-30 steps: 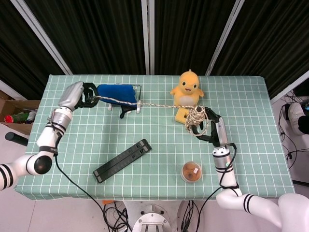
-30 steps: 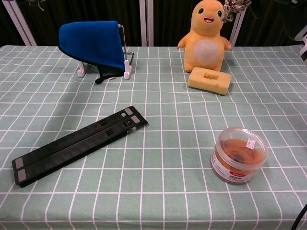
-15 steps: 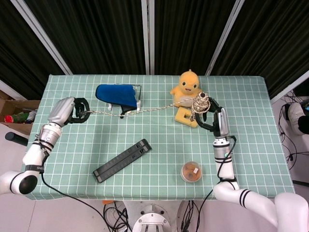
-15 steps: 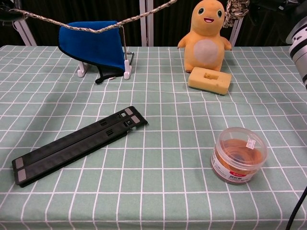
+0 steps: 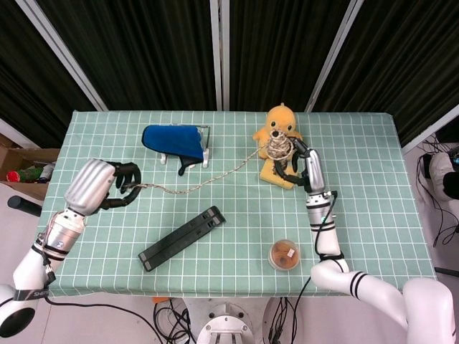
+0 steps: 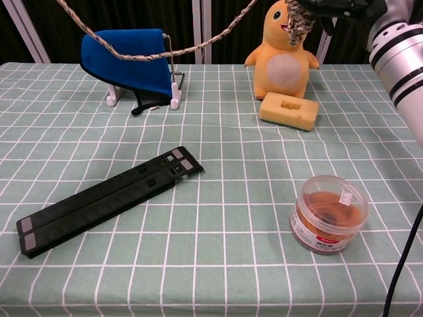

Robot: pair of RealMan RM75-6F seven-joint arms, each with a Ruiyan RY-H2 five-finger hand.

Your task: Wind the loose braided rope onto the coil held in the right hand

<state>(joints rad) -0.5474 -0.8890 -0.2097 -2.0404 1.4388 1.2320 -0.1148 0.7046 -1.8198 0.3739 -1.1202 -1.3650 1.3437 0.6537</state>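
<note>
The braided rope (image 5: 188, 190) hangs slack in the air across the table's middle, and shows as a sagging line (image 6: 135, 56) at the top of the chest view. Its left end is pinched by my left hand (image 5: 115, 185), raised above the table's left side. Its other end joins the rope coil (image 5: 278, 147), a tangled bundle (image 6: 301, 18) held up in front of the duck toy. My right hand (image 5: 295, 162) grips that coil from the right, its dark fingers (image 6: 338, 6) wrapped around it. The chest view does not show my left hand.
A blue cloth on a small rack (image 5: 172, 140) stands at the back left. The yellow duck toy (image 6: 285, 53) and a yellow sponge block (image 6: 289, 110) sit at the back. A black flat stand (image 5: 183, 238) and a plastic jar (image 6: 328, 214) lie nearer the front.
My left hand has moved from the back left toward the front with the rope end, so the rope now sags. My right hand has carried the coil slightly down and left, over the duck.
</note>
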